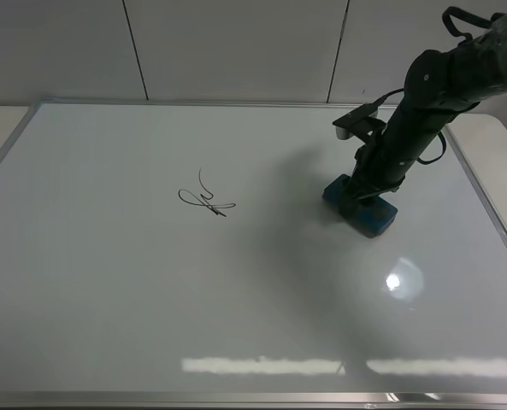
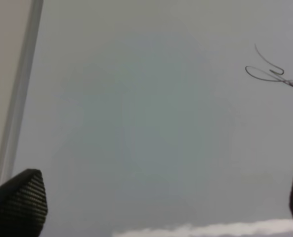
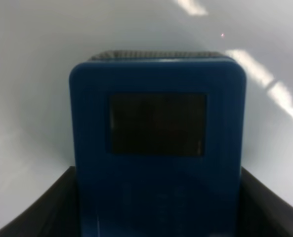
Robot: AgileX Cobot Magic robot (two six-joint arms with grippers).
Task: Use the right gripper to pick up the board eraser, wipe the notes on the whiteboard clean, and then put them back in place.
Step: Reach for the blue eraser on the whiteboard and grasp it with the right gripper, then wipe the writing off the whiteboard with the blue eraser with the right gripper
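The task is at its first step, the pick-up. The right end effector has its jaws closed on the board eraser; in the right wrist view the black fingers press against both long sides of the block, with no gap showing. The eraser seems to lie flat on the whiteboard, right of the middle, though whether it is lifted at all cannot be told. The notes sit well apart from it, left of centre, and look whole and sharp, so by my reading no wiping is done. What is left: carrying the eraser across to the scribble, rubbing it out, and setting the eraser back where it lies now.

The eraser is a rounded rectangular block, deep blue in the wrist view and more teal from above. It has a dark square patch on its top face and a dark textured strip along the far edge, probably the wiping pad. The notes are one thin black looping line.

The left end effector hangs over bare board with its jaws spread wide and nothing between them
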